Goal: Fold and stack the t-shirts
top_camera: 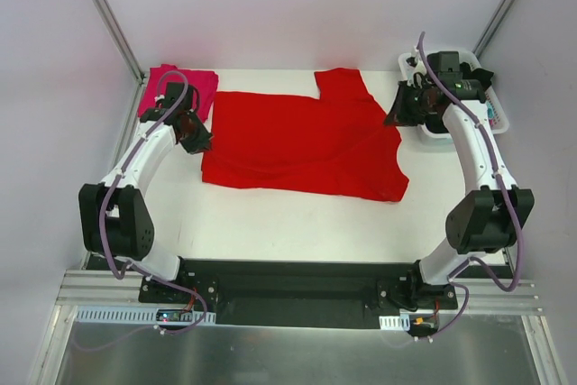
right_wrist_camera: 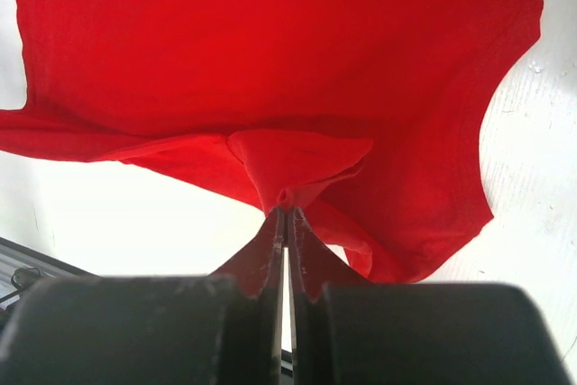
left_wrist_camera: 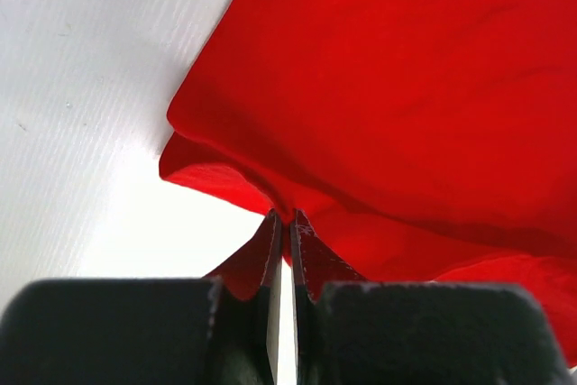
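Observation:
The large bright red t-shirt (top_camera: 302, 143) lies spread across the middle of the white table, one sleeve pointing to the far side. My left gripper (top_camera: 200, 140) is shut on its left edge; the left wrist view shows the pinched red cloth (left_wrist_camera: 379, 87) bunching at the fingertips (left_wrist_camera: 285, 215). My right gripper (top_camera: 397, 114) is shut on its right edge, where the red cloth (right_wrist_camera: 297, 60) puckers at the tips (right_wrist_camera: 286, 211). A magenta-pink t-shirt (top_camera: 180, 87) lies folded at the far left corner.
A white tray (top_camera: 498, 118) with dark and patterned garments stands at the far right, behind my right arm. Metal frame posts rise at both far corners. The black base rail runs along the near table edge.

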Robot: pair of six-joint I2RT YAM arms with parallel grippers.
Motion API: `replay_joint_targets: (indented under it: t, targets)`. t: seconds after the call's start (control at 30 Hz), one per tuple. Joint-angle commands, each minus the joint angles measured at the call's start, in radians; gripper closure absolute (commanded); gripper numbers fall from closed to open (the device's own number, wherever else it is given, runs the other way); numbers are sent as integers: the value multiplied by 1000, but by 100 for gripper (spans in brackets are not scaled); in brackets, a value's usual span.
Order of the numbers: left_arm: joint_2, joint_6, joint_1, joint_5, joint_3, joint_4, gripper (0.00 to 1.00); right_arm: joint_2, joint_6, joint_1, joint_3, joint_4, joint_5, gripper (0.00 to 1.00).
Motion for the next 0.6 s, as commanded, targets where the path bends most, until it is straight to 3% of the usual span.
replay_joint_targets:
  t: [0.0, 0.57]
  targets:
    - [30, 12, 12, 8, 55, -13, 100, 32, -5, 10, 51, 6, -27, 99]
    - [163, -27, 12, -17, 124, -12, 100, 162, -6, 27, 60, 57, -30, 99]
